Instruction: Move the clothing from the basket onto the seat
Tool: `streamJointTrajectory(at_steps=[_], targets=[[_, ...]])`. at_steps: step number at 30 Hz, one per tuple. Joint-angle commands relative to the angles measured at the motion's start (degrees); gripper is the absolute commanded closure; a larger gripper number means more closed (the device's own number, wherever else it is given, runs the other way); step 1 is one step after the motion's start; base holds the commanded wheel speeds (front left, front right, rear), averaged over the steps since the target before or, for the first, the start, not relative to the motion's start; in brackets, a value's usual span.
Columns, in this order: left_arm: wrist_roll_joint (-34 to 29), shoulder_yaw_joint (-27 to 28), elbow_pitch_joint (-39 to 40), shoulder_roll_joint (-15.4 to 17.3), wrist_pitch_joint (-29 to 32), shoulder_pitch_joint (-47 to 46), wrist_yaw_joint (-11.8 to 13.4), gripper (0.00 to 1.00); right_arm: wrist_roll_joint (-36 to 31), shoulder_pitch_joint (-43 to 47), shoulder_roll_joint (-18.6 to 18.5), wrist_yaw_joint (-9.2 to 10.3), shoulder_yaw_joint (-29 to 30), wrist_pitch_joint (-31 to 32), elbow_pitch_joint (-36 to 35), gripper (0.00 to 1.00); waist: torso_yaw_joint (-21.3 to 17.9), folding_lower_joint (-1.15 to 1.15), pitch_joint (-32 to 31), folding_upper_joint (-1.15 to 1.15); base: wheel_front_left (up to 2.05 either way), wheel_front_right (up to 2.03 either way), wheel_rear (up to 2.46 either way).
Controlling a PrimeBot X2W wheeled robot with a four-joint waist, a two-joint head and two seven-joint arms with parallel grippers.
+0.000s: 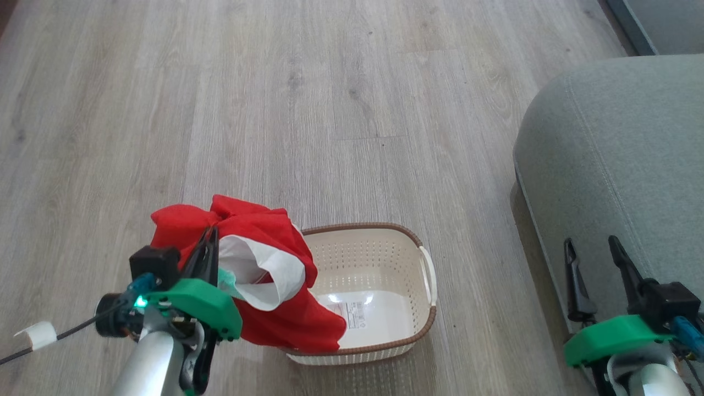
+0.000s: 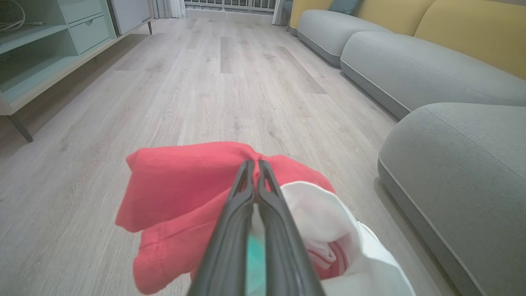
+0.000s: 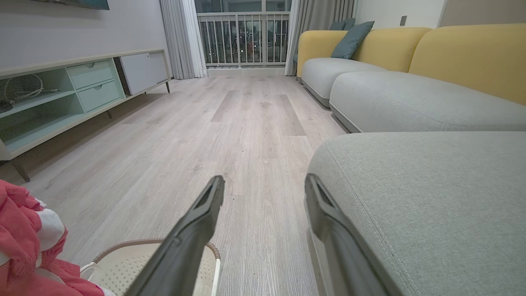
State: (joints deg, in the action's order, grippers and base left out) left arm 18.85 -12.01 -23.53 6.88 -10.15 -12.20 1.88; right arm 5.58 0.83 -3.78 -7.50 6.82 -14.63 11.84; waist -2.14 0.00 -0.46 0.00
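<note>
The red clothing (image 1: 264, 275) with its white part hangs from my left gripper (image 1: 210, 234), lifted above the left end of the cream basket (image 1: 385, 258); its lower hem still drapes over the basket's left rim. In the left wrist view my left gripper (image 2: 254, 164) is shut on the clothing (image 2: 185, 189), the fabric bunched at the fingertips. My right gripper (image 1: 591, 245) stands open with nothing between its fingers, over the front edge of the grey-green seat (image 1: 621, 154). The right wrist view shows my right gripper (image 3: 265, 185), the seat (image 3: 431, 185), the basket (image 3: 119, 263) and the clothing (image 3: 24, 238).
The basket stands on pale wood flooring (image 1: 330, 110), with a label sticker on its bottom. More grey sofa seats (image 3: 411, 98) with yellow backs line the right side. A pale green low cabinet (image 3: 61, 94) runs along the left wall. A cable with white tape (image 1: 36, 335) trails by my left arm.
</note>
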Motion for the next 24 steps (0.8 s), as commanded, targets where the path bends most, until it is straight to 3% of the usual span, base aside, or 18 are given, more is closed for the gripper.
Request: streamJointTrajectory(at_steps=[1, 10, 14, 18, 24], targets=[[0.4, 1.8, 2.5, 1.4, -0.3, -2.0, 0.4, 1.00, -0.3, -1.6, -1.2, 0.01, -1.4, -0.4, -1.6, 0.00, 0.0, 0.00, 0.0, 0.00, 0.00, 0.00, 0.00], [1.0, 1.4, 2.4, 1.5, -0.4, -2.3, 0.3, 1.00, -0.4, -2.0, -1.6, 0.01, -2.1, -0.4, -1.7, 0.00, 0.2, 0.00, -0.4, 0.00, 0.00, 0.00, 0.00], [0.8, 0.7, 2.9, 1.4, -0.4, -2.6, 0.0, 1.00, 0.8, -2.6, -2.2, 0.01, -5.6, -0.4, -1.6, 0.00, 0.3, 0.00, -0.6, 0.00, 0.00, 0.00, 0.00], [0.2, -1.2, 3.7, 1.2, 0.3, -3.9, -1.0, 1.00, 3.7, -5.6, -4.7, 0.01, -15.2, -0.4, -0.3, 0.00, 0.5, 0.00, -0.7, 0.00, 0.00, 0.00, 0.00], [-1.1, -5.3, 5.1, 0.5, 2.4, -7.0, -3.3, 1.00, 10.4, -16.1, -11.6, 0.01, -38.1, -0.4, 2.7, 0.00, 1.1, 0.00, -0.7, 0.00, 0.00, 0.00, 0.00]])
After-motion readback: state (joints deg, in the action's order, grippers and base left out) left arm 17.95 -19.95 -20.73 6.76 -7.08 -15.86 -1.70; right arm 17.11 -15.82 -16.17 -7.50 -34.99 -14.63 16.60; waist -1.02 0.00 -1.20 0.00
